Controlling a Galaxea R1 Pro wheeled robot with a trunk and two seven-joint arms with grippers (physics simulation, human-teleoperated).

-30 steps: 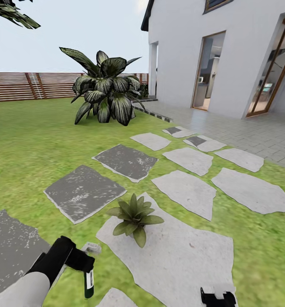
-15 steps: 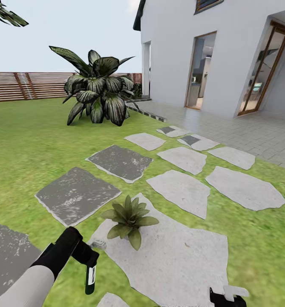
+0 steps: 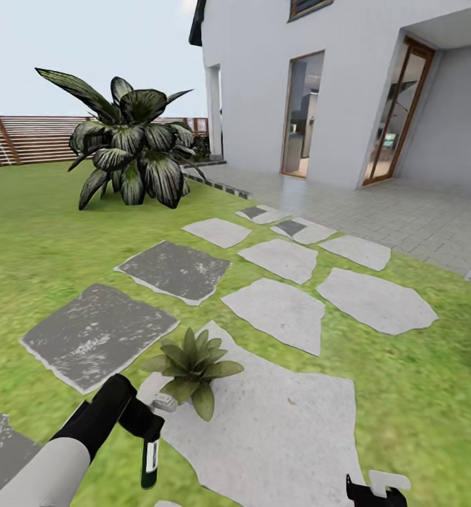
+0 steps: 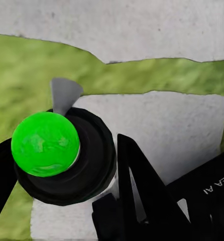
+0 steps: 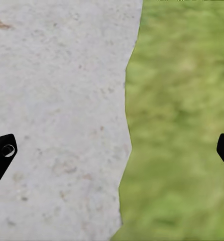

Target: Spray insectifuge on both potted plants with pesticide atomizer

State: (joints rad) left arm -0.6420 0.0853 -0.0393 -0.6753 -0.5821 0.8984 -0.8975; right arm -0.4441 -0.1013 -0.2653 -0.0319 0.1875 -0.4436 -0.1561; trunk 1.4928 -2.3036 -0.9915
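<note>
The left gripper (image 3: 145,422) is closed around the top of the spray bottle (image 3: 148,461), which hangs upright from its fingers (image 3: 133,415) low over the lawn (image 3: 45,239), close to the small potted plant (image 3: 190,366). That plant sits near the edge of a large pale stepping stone (image 3: 277,436), just beside the bottle. In the left wrist view the bottle's green top (image 4: 45,144) shows between the dark fingers. The right gripper (image 3: 376,493) sits at the lower edge of the head view; its fingers (image 5: 2,155) are spread wide apart with nothing between them, over the stone's border with the grass. A big dark-leaved bush (image 3: 126,151), a slatted fence (image 3: 24,139) and a white house (image 3: 334,84) stand further off.
</note>
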